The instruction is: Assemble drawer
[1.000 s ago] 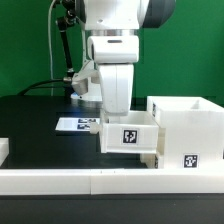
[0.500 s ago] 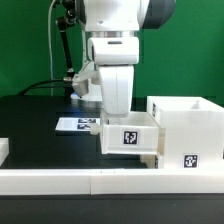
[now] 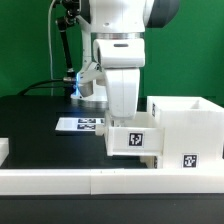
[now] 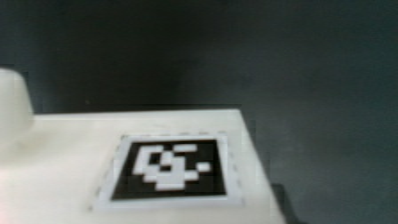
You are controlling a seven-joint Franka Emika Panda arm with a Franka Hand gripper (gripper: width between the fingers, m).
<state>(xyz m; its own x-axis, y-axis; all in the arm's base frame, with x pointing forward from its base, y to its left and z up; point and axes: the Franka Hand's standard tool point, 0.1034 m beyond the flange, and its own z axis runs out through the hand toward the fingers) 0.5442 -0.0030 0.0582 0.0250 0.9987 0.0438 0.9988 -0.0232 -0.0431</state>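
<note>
From my station I could not tell how far the jaws (image 3: pixel 129 122) were open: the arm's white wrist came straight down onto a small white tray (image 3: pixel 133 140) and hid the fingertips behind its near wall, so whether they gripped it was not visible. That tray sat level, its tagged face toward the exterior camera, pressed against the side of the tall white casing (image 3: pixel 186 125) at the exterior view's right. The casing stood upright on the dark surface (image 3: pixel 30 120), open at the top, with a small tag low on its front; I could not see its inside. The wrist view showed only a blurred white panel with a black-and-white tag (image 4: pixel 171 169). The marker board (image 3: pixel 80 125) lay flat behind the tray. A long white rail (image 3: pixel 60 180) ran along the front.
</note>
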